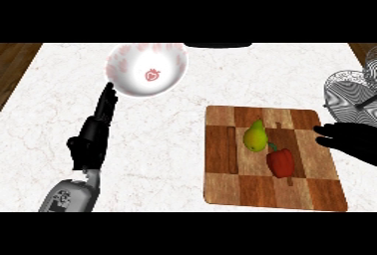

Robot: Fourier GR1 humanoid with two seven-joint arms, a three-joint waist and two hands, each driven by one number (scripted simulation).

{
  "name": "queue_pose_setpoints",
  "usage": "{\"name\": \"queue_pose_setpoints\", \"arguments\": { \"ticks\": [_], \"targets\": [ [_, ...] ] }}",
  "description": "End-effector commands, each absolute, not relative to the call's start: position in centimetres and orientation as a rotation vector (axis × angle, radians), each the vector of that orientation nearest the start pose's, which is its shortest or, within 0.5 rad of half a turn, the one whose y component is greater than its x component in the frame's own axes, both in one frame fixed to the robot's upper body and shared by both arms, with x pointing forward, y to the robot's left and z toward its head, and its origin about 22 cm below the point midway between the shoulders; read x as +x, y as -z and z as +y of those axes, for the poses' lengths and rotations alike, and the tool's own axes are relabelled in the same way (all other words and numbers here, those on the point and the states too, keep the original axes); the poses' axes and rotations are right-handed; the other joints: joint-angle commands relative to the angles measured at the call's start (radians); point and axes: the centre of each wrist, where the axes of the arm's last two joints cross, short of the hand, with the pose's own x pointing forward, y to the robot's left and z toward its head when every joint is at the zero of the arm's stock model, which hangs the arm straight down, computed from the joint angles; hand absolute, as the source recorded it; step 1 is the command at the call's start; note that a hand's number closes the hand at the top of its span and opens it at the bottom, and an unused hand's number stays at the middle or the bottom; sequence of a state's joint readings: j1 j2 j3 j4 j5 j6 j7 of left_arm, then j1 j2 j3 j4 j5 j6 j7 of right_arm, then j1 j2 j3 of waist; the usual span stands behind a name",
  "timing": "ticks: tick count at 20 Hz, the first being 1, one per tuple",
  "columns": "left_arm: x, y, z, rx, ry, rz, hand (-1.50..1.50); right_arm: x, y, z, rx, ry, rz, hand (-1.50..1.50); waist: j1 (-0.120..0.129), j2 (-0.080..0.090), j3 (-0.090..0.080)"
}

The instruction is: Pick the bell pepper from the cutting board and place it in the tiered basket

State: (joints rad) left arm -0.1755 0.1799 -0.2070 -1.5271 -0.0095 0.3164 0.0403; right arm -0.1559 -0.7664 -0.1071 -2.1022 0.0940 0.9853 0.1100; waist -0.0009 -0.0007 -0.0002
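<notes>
Right hand (352, 143) is seen over the right edge of the cutting board (221, 191), fingers spread fairly wide and nothing held in them, as far as can be told. The bell pepper (281, 163) is lying on the board just left of that hand and a bit nearer the robot, so only a short reach should be needed.

It can be expected to be light and hollow, with waxy, slick skin and rounded lobes. It should be fairly stiff, but bruisable if squeezed too much. It would probably be best taken across the fat middle of the body, not by the thin stem, which looks too small to be trusted.

A pear (256, 135) is sat further left of the hand, close by the pepper's stem end, so it could get nudged if the fingers are brought in carelessly. The tiered basket (352, 94) is just beyond the hand, so the carry should be short.

Left hand (94, 137) is stretched out well apart from the right one, fingers straight and pointed away. Its tips are close to a white bowl (146, 69) on the counter (162, 149).
</notes>
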Motion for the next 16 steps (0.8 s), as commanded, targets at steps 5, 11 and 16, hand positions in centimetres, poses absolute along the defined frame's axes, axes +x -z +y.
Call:
{"name": "queue_pose_setpoints", "arguments": {
  "ticks": [5,11,16],
  "targets": [
    [25.8,-3.3,19.5,0.198,0.1,-1.665,0.0,22.3,-21.1,-30.5,-0.314,-1.7,-1.263,-1.5,0.005,0.0,0.001],
    [28.2,-1.8,20.2,0.191,0.103,-1.633,0.0,21.3,-20.6,-30.3,-0.4,-1.737,-1.269,-1.5,-0.004,0.001,0.0],
    [26.6,-1.1,21.8,0.19,0.12,-1.665,0.0,24.1,-21.1,-31.1,-0.433,-1.775,-1.261,-1.5,0.006,0.002,0.0]
  ]
}}
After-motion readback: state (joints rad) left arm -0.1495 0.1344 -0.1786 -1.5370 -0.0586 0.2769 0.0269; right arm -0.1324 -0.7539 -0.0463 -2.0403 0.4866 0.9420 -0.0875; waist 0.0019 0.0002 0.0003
